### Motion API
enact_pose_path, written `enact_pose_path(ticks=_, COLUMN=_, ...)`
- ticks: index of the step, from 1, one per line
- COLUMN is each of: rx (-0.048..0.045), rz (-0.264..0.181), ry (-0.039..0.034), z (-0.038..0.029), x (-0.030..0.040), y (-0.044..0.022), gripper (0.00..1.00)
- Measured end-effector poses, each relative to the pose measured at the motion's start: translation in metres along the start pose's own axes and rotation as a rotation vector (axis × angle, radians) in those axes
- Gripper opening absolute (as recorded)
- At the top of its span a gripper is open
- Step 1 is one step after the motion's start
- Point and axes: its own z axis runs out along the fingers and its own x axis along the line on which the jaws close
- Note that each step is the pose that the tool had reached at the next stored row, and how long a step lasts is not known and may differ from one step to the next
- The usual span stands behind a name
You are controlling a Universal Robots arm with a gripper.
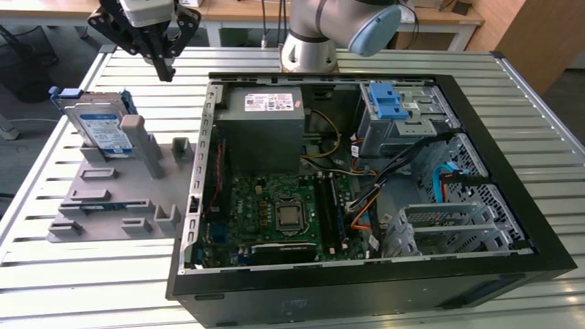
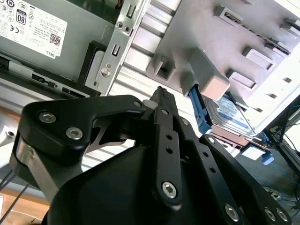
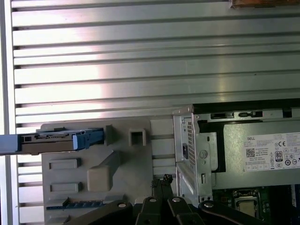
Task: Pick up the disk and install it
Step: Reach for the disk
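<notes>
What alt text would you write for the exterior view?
The gripper hangs with shut jaws above the table, apart from the disk, which stands on edge in a grey holder beside an open computer case.

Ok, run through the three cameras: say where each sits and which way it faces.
Exterior view: off the arm, raised, looking down on the slatted table, the open computer case and the disk in its grey holder; the arm and the tool show.
First wrist view: on the arm, looking straight down at holder and case; the tool's tips show.
Second wrist view: on the arm, looking slantwise along the tool toward the disk.
Shared: both wrist views catch disk, holder, power supply.
</notes>
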Motion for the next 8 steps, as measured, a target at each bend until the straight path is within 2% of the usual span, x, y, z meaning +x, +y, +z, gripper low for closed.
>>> enact_pose_path(ticks=3, rx=0.0002, rz=0.0, ry=0.0026, z=0.0022, x=0.0037, y=-0.0004, gripper=0.11)
enact_pose_path(ticks=8, rx=0.0001, rz=0.0, ry=0.0028, z=0.0025, x=0.0046, y=-0.0005, gripper=0.11)
